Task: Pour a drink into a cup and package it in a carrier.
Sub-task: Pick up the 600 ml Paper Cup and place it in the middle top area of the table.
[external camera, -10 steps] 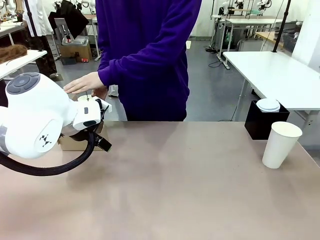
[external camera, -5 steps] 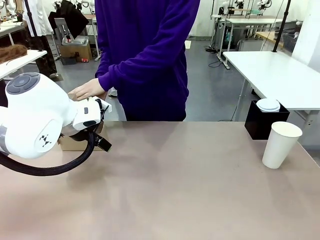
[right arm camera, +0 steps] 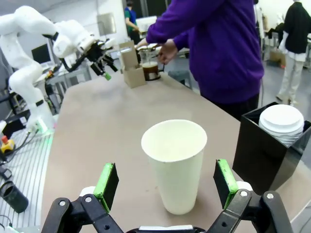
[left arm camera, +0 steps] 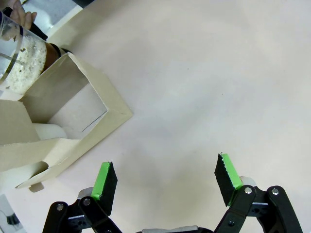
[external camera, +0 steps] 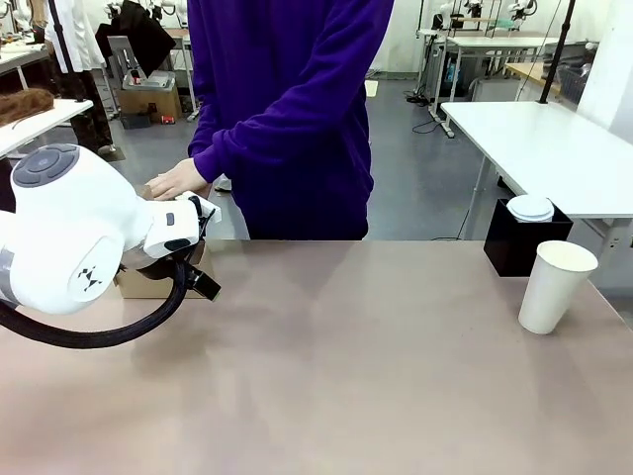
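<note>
The white paper cup [right arm camera: 176, 165] stands open-topped at the table's right end [external camera: 556, 285], just ahead of my open right gripper [right arm camera: 165, 187] and centred on the gap between its fingers. My left gripper [left arm camera: 165, 179] hangs open over bare tabletop with nothing between its pads, the brown cardboard carrier [left arm camera: 63, 116] to its upper left. Behind the carrier, the person's hand [right arm camera: 163, 48] rests on a glass carafe [left arm camera: 19, 58] that holds the dark drink [right arm camera: 150, 70]. In the front view my left arm [external camera: 79, 237] covers most of the carrier [external camera: 143, 285].
A black box [external camera: 524, 242] with a stack of white lids [external camera: 531, 207] stands behind the cup at the far right. The person in a purple sweater [external camera: 297, 119] stands at the far edge. Bare tabletop [external camera: 346, 356] lies between the carrier and the cup.
The person's hand has drawn in and lowered behind my left arm, toward the carafe. My right arm has come down; neither my left arm nor the cup has moved.
</note>
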Controlling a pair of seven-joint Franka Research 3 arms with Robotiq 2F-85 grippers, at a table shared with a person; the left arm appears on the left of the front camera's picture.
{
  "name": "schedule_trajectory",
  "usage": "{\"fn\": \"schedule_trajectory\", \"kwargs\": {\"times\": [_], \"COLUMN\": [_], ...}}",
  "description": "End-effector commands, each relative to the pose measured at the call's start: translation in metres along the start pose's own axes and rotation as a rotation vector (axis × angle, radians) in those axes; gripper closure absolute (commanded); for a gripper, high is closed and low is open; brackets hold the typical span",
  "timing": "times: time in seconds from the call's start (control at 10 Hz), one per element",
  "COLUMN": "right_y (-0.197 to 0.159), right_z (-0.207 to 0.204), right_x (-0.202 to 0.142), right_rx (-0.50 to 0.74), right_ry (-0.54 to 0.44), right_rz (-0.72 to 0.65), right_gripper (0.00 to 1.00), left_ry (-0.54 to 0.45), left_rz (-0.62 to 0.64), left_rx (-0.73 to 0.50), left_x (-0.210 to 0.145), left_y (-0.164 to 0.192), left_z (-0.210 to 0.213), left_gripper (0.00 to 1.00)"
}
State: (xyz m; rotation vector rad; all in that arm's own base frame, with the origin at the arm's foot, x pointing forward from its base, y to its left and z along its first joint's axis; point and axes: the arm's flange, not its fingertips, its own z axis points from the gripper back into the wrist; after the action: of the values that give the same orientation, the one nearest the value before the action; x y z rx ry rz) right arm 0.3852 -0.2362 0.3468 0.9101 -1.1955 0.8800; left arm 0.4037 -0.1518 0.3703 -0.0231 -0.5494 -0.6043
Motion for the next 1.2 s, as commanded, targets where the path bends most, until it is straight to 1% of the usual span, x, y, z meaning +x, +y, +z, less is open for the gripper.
{"fn": "schedule_trajectory", "kwargs": {"times": [0.0,0.1,0.2,0.5,0.6,0.9,1.0,1.1], "right_y": [0.002,0.005,-0.001,-0.001,-0.002,0.005,0.003,0.002], "right_z": [0.012,0.013,0.007,0.007,0.008,-0.018,-0.024,-0.031], "right_x": [0.012,0.021,0.003,0.003,0.004,-0.046,-0.058,-0.068], "right_rx": [-0.038,-0.127,-0.013,-0.013,-0.028,-0.099,-0.109,-0.115], "right_ry": [-0.013,0.057,-0.001,-0.001,0.013,-0.064,-0.066,-0.091], "right_rz": [0.068,0.081,0.015,0.015,0.020,0.025,0.011,0.036], "right_gripper": [0.00,0.00,0.00,0.00,0.00,0.00,0.00,0.00], "left_ry": [-0.001,-0.001,-0.001,-0.001,-0.001,-0.001,-0.001,-0.001], "left_rz": [0.000,0.000,0.000,0.000,0.000,0.000,0.000,0.000], "left_rx": [-0.001,-0.001,-0.001,-0.001,-0.001,-0.001,-0.001,-0.001], "left_x": [0.000,0.000,0.000,0.000,0.000,0.000,0.000,0.000], "left_y": [0.000,0.000,0.000,0.000,0.000,0.000,0.000,0.000], "left_z": [0.000,0.000,0.000,0.000,0.000,0.000,0.000,0.000], "left_gripper": [0.00,0.00,0.00,0.00,0.00,0.00,0.00,0.00]}}
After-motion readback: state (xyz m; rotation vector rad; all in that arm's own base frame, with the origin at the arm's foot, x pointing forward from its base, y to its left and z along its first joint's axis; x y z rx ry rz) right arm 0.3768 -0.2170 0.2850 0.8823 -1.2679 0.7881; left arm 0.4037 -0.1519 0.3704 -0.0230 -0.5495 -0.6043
